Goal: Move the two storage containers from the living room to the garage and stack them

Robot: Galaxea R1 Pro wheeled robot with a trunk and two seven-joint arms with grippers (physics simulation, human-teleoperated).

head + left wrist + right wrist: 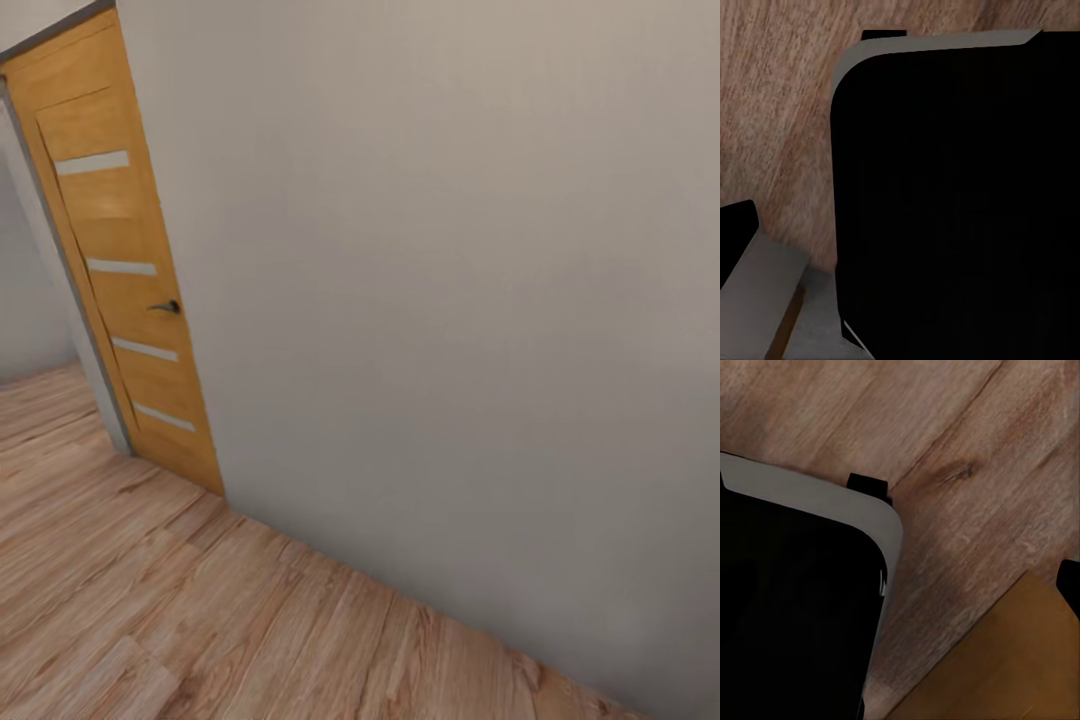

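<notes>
Head view: we face a plain cream wall (pixel 450 300) at close range, running from upper left down to lower right. Where it meets the ground, a light wood plank floor (pixel 150 620) spreads across the lower left of the view. At the left stands an orange-brown wooden door (pixel 120 260) with four narrow pale glass strips and a small dark handle (pixel 168 307) on its right side. The door is set in a grey frame (pixel 60 260), and left of the frame we see a strip of another pale wall with more plank floor at its foot.

Left wrist view: a large black panel with a rounded grey-edged corner (pixel 952 210), which looks like part of our own body, takes up most of the picture. Beyond it lies brown wood plank floor. At one corner there is a grey surface with a thin brown stripe and a small black piece beside it. We cannot tell whether the left hand is clenched or released; its fingers cannot be made out.

Right wrist view: a similar black panel with a grey rounded edge (pixel 795 600), wood planks beyond it, and an orange-brown flat surface (pixel 997 667) in one corner. We cannot tell the right hand's state either.

The two bins are not to be found from where we stand; we are on wood planks beside a wall and door.
</notes>
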